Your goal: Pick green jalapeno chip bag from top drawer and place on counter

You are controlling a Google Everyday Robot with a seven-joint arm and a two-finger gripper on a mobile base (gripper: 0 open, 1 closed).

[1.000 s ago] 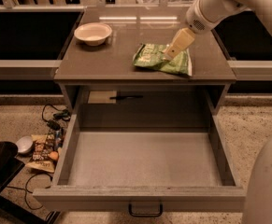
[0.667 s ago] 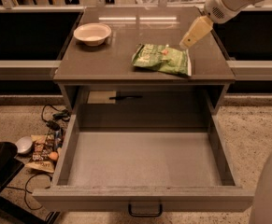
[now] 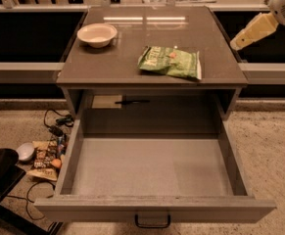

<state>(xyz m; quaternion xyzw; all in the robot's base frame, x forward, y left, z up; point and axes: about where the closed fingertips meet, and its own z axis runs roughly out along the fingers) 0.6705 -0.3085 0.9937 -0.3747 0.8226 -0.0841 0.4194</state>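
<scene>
Camera view has the green jalapeno chip bag [image 3: 170, 61] lying flat on the counter [image 3: 132, 58], right of centre and toward the near edge, so the place step looks done to me. The top drawer [image 3: 152, 168] hangs wide open below with nothing on its floor. The gripper [image 3: 240, 40] is up at the far right, off the counter's right edge and well apart from the bag, carrying nothing. Can't tell from this angle whether it's open or closed.

Handling-wise, the bag looks light, crinkly and soft, probably a bit slick, and the chips inside would crush under a hard squeeze. The white-edged right end or a puffy corner seems the safest spot to pinch.

White lettering and a small red-orange mark show on the green face, but no brand is readable. A pale bowl [image 3: 97, 34] sits at the far left of the counter.
</scene>
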